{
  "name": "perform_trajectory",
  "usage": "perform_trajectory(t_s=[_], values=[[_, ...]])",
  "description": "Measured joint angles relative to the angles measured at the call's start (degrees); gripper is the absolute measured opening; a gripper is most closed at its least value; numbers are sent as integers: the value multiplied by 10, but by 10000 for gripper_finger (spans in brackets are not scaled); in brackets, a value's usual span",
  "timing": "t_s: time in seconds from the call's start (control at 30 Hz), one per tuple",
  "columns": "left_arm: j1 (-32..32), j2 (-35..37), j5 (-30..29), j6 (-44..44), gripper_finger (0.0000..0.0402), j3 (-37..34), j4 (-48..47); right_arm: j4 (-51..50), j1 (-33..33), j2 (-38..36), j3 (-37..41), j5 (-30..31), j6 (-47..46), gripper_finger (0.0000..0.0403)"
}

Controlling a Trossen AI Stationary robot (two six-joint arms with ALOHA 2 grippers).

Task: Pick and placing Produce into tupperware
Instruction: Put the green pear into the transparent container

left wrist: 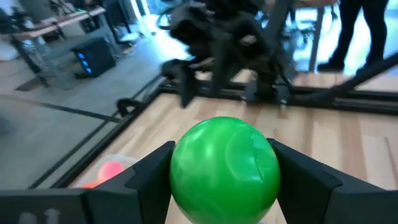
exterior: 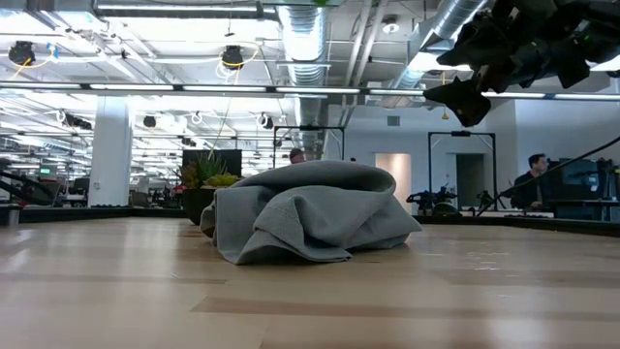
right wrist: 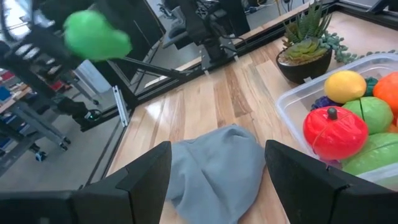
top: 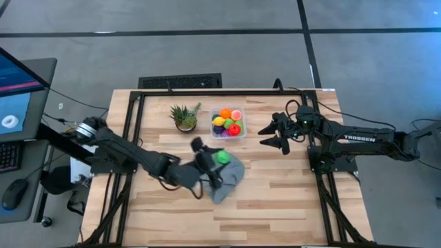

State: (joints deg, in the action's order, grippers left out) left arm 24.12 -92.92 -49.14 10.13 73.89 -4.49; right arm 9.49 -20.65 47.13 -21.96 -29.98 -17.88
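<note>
The left gripper [top: 219, 158] holds a round green fruit [left wrist: 225, 163] between its two fingers, which are closed partway on both sides of the ball. In the high view it hangs above the grey cloth [top: 227, 180] that lies crumpled near the middle of the table [top: 275, 207]. The clear container [top: 228, 124] stands farther back, just beside the small potted plant [top: 185, 117], and it is already nearly full: a red piece [right wrist: 334, 130], a yellow one [right wrist: 346, 86], an orange one and green ones sit in it.

The step in hand seems to be carrying the green fruit to the container. To do it well, the left arm should keep its grip firm, because a smooth ball slips easily. It should travel high enough to pass over the cloth and over the container's rim, and it should keep away from the plant on the near side. Because the container is crowded, the best place to release is probably a low gap between the pieces, from a small height, so the ball does not bounce or roll out.

The right gripper [top: 281, 136] waits in the air just beside the container, with its fingers apart and nothing between them. It is close to the path, so the left arm should approach from its own side.
</note>
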Motion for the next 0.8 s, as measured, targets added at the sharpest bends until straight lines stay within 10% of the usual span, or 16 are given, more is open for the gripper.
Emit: perform_trajectory(t_s=[0.4, 0.8], values=[[-46, 173, 6, 19, 220, -298, 248, 19, -2, 0, 0, 34, -16, 281], [-188, 177, 172, 36, 220, -366, 261, 71, -5, 0, 0, 95, -70, 281]])
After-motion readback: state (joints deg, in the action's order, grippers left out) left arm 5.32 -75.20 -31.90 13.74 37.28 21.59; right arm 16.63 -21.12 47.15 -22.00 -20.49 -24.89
